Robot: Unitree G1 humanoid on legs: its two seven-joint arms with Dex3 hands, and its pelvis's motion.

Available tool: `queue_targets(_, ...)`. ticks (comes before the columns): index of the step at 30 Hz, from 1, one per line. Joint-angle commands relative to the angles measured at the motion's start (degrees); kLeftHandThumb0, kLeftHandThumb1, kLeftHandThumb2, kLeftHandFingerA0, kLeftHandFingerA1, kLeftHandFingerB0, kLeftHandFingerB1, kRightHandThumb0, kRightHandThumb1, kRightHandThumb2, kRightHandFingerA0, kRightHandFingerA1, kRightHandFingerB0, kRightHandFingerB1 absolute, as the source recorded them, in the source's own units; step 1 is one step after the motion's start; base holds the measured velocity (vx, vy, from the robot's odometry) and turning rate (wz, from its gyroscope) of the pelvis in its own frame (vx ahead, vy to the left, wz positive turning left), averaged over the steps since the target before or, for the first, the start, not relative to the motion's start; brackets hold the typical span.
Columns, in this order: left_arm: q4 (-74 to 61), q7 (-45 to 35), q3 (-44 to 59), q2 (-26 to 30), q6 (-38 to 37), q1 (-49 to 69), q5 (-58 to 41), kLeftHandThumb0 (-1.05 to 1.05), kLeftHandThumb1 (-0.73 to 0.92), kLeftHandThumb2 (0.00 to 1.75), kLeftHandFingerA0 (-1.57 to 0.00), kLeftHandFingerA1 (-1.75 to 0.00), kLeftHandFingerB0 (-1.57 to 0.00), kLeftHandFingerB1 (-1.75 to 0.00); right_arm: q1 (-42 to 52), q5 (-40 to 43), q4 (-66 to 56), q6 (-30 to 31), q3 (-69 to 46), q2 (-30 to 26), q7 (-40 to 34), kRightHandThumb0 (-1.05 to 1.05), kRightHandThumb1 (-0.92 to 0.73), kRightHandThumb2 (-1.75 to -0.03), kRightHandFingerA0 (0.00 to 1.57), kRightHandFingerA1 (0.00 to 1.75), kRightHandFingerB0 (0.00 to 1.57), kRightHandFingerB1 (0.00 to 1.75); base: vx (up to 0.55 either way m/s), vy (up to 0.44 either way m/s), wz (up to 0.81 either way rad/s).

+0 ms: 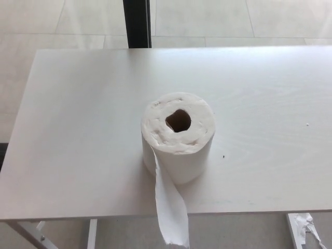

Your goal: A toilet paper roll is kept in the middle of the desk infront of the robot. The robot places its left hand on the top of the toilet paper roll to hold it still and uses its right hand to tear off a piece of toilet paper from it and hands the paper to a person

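White on pale grey

The toilet paper roll (178, 136) is white, its core hole dark brown; the bench (78, 114) is pale grey-white with faint grain; the floor (207, 18) has beige tiles; a black post (137, 23) behind.

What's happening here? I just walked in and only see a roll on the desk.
Nothing is being handled right now. The toilet paper roll stands upright on the white desk, its loose tail hanging over the near edge. Neither robot hand is in view, so holding the roll and tearing a piece have not begun.
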Motion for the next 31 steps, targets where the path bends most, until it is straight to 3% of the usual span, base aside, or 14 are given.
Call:
queue_targets(1,6.78,3.85,8.15,-1.55,-16.59,1.22,-17.95,-0.72,0.67,1.0,0.0,-0.51,0.0,-0.29,4.03,7.58,-1.27,-5.06,-6.23,3.66,-0.47,-0.78,-0.65,-1.0,0.59,0.67,0.32,0.51,0.0,0.0,0.0)
queue_targets(31,7.46,3.26,6.78,0.17,-23.14,6.61,-25.52,-0.72,0.67,1.0,0.0,-0.51,0.0,-0.29,10.16,13.27,-0.72,-11.56,-13.23,5.69,2.65,-0.78,-0.65,-1.0,0.59,0.67,0.32,0.51,0.0,0.0,0.0)
